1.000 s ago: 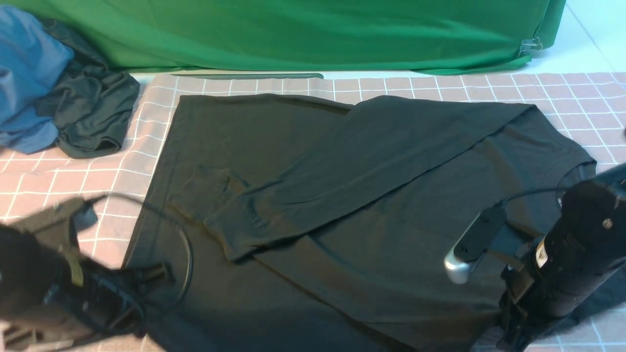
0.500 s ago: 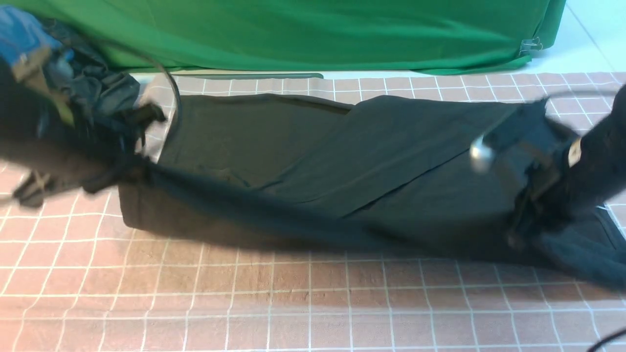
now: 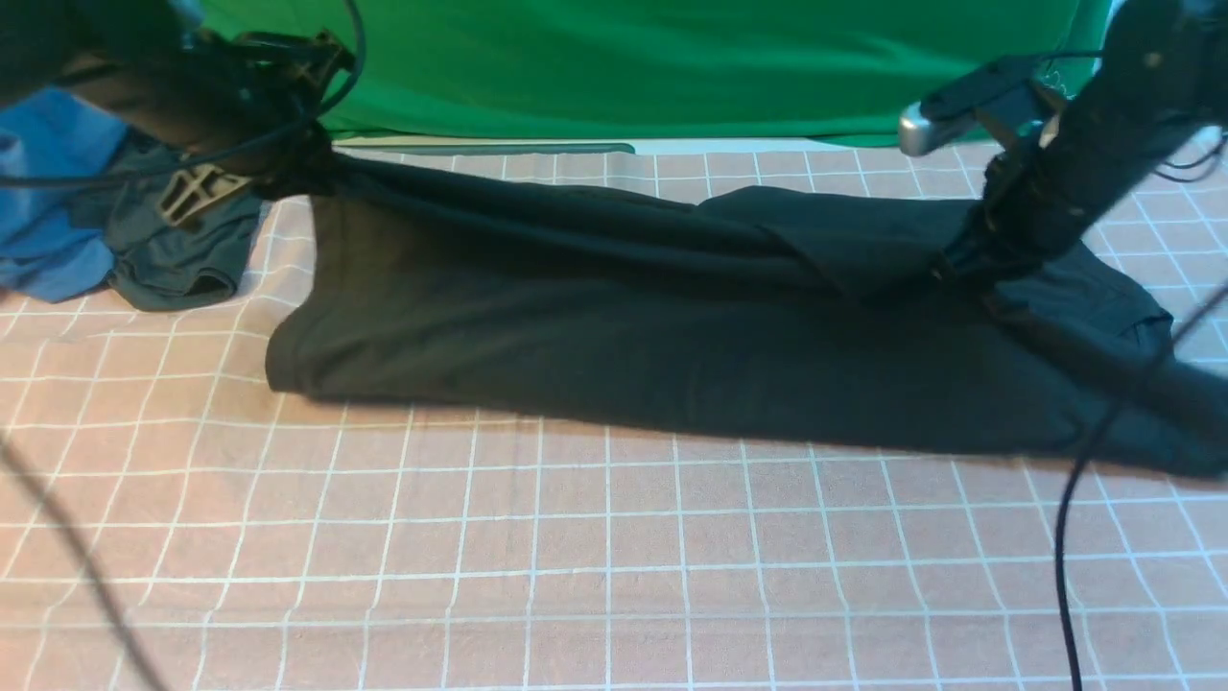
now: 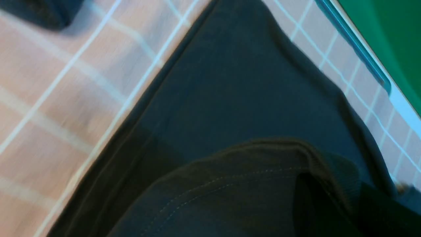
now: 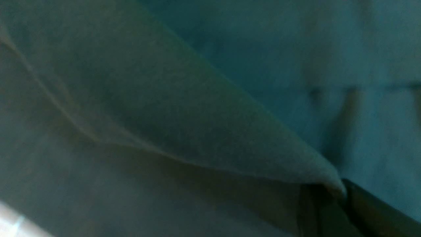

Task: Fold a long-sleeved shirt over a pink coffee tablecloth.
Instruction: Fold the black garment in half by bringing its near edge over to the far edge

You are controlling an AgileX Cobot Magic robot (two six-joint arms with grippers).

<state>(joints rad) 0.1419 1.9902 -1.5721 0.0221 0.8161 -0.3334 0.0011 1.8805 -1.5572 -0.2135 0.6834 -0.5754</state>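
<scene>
Altogether, one long-sleeved shirt [image 3: 614,336] lay across one pink coffee tablecloth [image 3: 576,557], its long axis running left to right with the collar end to the right. Two grippers held its raised near edge: the left gripper [image 3: 307,161] and the right gripper [image 3: 959,261], each with jaws pinched on fabric.

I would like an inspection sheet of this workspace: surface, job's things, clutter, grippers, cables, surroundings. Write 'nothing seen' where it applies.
Surface: pink coffee tablecloth, white grid, lying flat.
Job's things: long-sleeved shirt, black, on the tablecloth, one long edge lifted at both ends.
Clutter: blue garment and dark grey-green garment, heaped at far left.
Grippers: left gripper shut on the shirt's lifted edge; right gripper shut on it too.
Cables: black cable hanging in front at right; another, blurred, at left.
Surroundings: green cloth behind the tablecloth.
</scene>
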